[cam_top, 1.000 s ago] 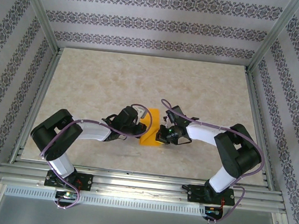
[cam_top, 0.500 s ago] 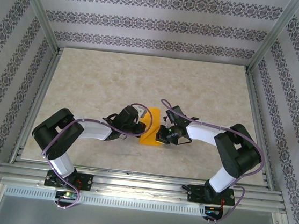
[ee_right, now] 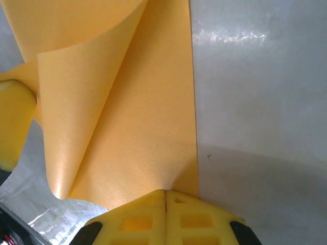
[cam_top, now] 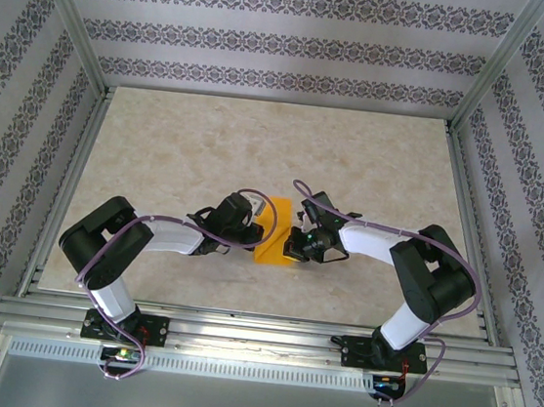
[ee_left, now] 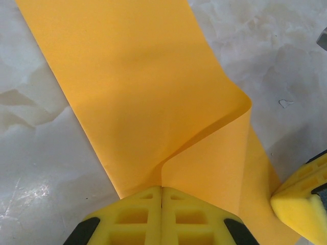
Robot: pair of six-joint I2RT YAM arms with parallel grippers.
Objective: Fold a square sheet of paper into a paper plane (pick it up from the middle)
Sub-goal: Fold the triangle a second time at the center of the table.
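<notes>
The square sheet of paper [cam_top: 278,214] is bright orange and lies on the table between my two grippers, partly folded over itself. In the left wrist view the paper [ee_left: 133,81] has one flap curled up and across, and my left gripper [ee_left: 162,190] is shut with the paper's fold pinched in its seam. In the right wrist view my right gripper [ee_right: 165,193] is shut on the paper [ee_right: 143,127] near its straight right edge. From above, the left gripper [cam_top: 252,233] sits at the sheet's left side and the right gripper [cam_top: 293,242] at its right side.
The marbled tabletop [cam_top: 259,143] stretches open behind the paper. Aluminium frame rails [cam_top: 247,333] run along the near edge, and patterned walls close in the sides. The other arm's yellow finger [ee_left: 301,201] sits close beside the paper in each wrist view.
The left arm has crept a touch to the right. The paper and the right arm look the same.
</notes>
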